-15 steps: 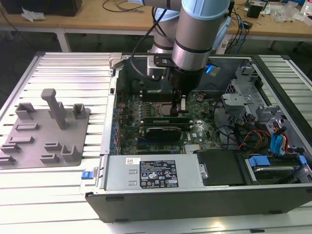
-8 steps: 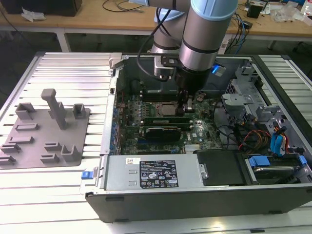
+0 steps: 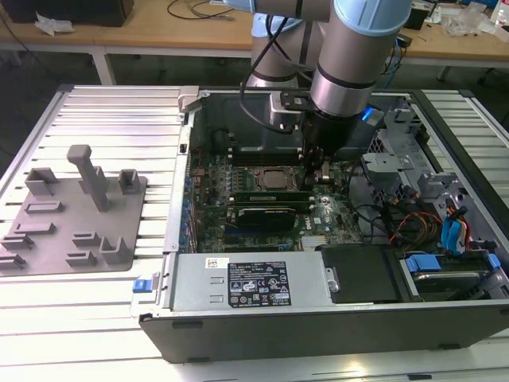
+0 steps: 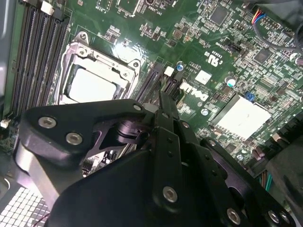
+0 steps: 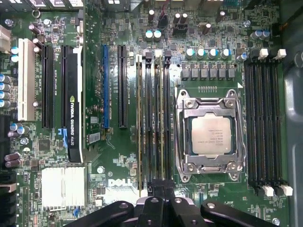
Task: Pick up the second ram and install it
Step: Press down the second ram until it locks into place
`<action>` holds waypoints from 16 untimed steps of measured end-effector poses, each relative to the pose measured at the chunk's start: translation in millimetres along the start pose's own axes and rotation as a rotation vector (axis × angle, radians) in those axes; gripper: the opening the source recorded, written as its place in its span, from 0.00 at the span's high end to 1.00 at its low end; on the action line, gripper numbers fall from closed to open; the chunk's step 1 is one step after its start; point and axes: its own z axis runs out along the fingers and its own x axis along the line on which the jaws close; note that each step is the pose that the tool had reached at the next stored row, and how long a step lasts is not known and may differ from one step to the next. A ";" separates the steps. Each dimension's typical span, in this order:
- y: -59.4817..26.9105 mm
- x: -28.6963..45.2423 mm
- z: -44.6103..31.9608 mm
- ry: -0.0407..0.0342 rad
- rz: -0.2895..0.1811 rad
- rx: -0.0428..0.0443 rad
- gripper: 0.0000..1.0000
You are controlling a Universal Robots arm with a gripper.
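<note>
Two ram sticks stand edge-up in the bank of four slots just beside the CPU socket, on its side facing the expansion card. One is the second ram, in the slot second from the socket. The other stick is in the slot farthest from the socket. One gripper sits over the end of the second ram, and its fingers look clenched on that stick's end. Four empty slots lie on the socket's opposite side. One silver heatsink sits beyond the card end, well apart from the socket. In the exterior view, one arm reaches down into one open computer case, the gripper just beside the socket. One grey fixture plate lies on the worktop, well apart from the socket, outside the case.
</note>
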 end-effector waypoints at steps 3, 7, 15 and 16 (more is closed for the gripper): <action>-0.3 0.1 3.2 -0.0001 0.000 0.0023 0.92; -0.4 0.0 5.7 -0.0011 0.000 0.0024 0.92; -0.5 -1.4 9.8 -0.0011 0.000 0.0023 0.92; -0.6 -1.5 11.4 -0.0015 0.000 0.0025 0.92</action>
